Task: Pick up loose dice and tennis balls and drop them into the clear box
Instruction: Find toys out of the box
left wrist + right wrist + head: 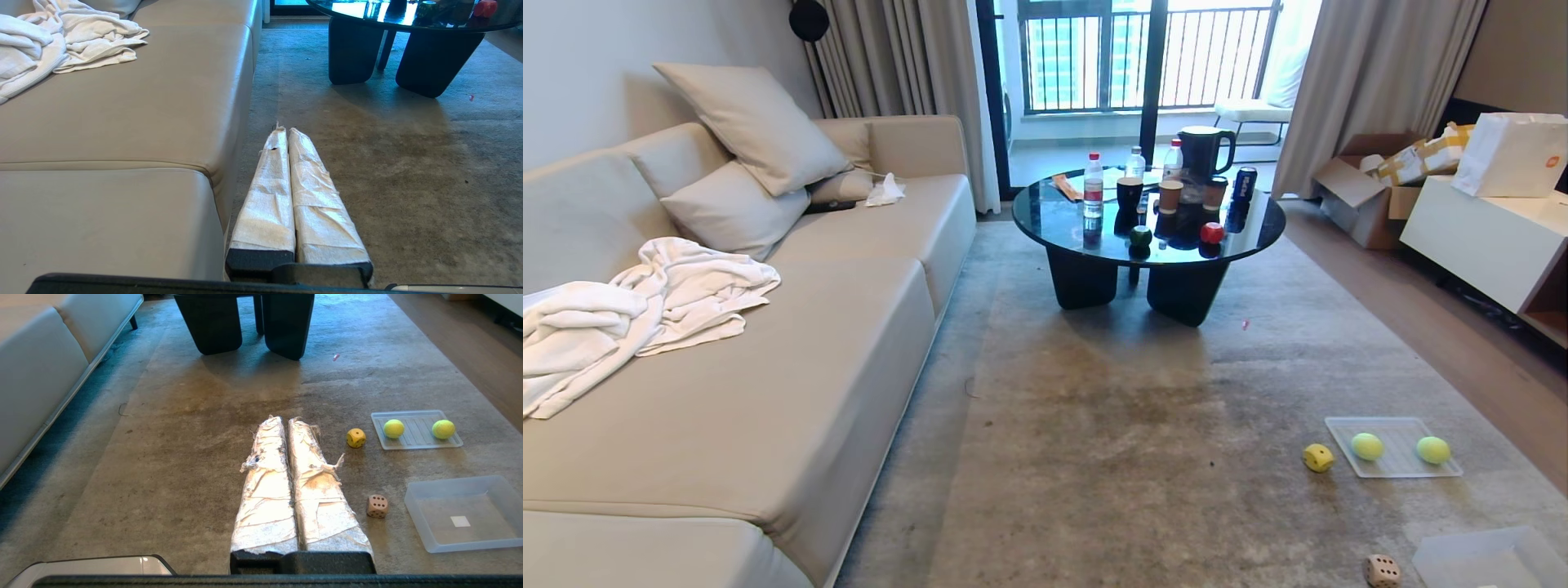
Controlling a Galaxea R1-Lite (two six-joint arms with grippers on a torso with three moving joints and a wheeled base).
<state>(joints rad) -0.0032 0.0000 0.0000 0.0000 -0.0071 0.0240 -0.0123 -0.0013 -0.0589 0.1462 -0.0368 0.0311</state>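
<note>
Frosted plastic forms the clear box (466, 514), which stands on the rug (1135, 425) nearest to the robot, on its right side; only a white label shows on its bottom. Just beside the box lies the tan die (377, 506). The right hand (287, 421) hovers high over the rug, its two padded fingers pressed together and holding nothing. The left hand (283, 131) is also closed and empty, and it hangs above the rug next to the front edge of the sofa (768, 359).

A little farther away the yellow die (1317, 457) rests on the rug, just beside a flat ridged tray (1396, 465). The two tennis balls lie on this tray, apart from each other: one tennis ball (1367, 446) near the yellow die, the other tennis ball (1432, 449) at the opposite end.

Well beyond them stands a round dark surface (1258, 233). Near its front edge sit the green die (1140, 236) and the red die (1212, 233), apart from each other, with bottles, cups, a can and a dark kettle behind them. On the sofa seat lies a crumpled white towel (637, 314), and cushions lean at its far end.
</note>
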